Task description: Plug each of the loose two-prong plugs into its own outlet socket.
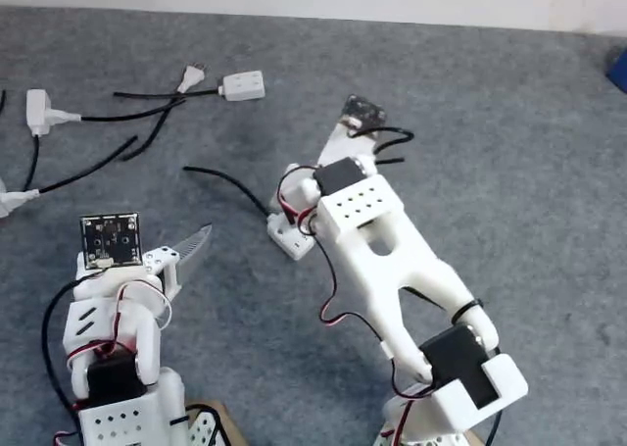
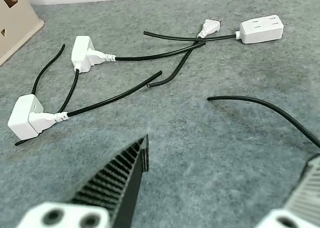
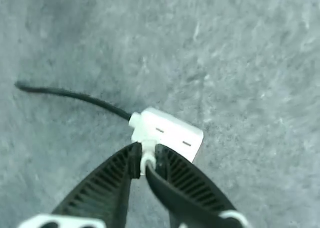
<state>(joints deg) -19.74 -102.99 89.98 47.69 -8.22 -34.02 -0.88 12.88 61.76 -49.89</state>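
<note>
Right gripper clamps white two-prong plug against white rectangular outlet socket, mid-tabletop.
Left gripper hangs, fingers apart, near the grey carpeted tabletop's front-left corner; a second loose white plug lies beside another white socket block by the far edge.

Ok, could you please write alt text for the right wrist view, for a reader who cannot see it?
The right gripper is shut on a white plug that touches a white outlet block lying on grey carpet. A black cable runs away from one end of the block.
</note>
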